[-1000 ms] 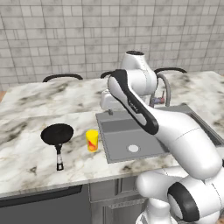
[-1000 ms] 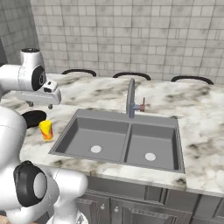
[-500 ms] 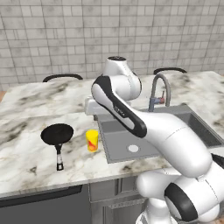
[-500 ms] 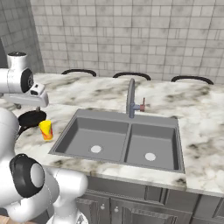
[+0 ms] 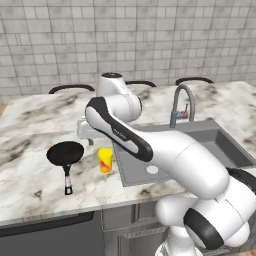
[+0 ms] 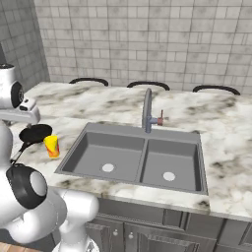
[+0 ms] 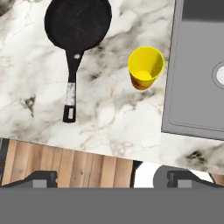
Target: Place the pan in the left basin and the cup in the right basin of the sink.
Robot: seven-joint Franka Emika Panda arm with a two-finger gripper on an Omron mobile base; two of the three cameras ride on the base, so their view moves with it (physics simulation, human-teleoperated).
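The gripper (image 5: 89,136) hangs above the marble counter (image 5: 30,185) with its jaws spread wide and nothing between them, above the stretch of counter left of the sink (image 6: 135,157); in the hand view its two dark fingertips (image 7: 43,178) stand far apart at the bottom, looking straight down on the pan and the cup. Nearest the counter's front edge lies the tip of the pan's handle, black, with the thin dark handle running back from it to the round black pan (image 5: 65,154), which sits flat on the counter well left of the sink. Just beside the pan on its sink side, apart from it and not touching, stands the cup (image 5: 105,160), yellow, upright and open at the top, with a red-orange mark low on its side; it stands close to the left rim of the sink but still on the marble. Beyond the cup the sink is sunk into the counter: the left basin (image 6: 101,151), wider and with a pale round drain in its floor, lies next to the cup, and the right basin (image 6: 172,165), narrower, lies past the central divider. Behind the divider, at the sink's back edge, rises the tall curved faucet (image 6: 147,109). Farthest back, a grey tiled wall (image 6: 147,39) closes off the counter.
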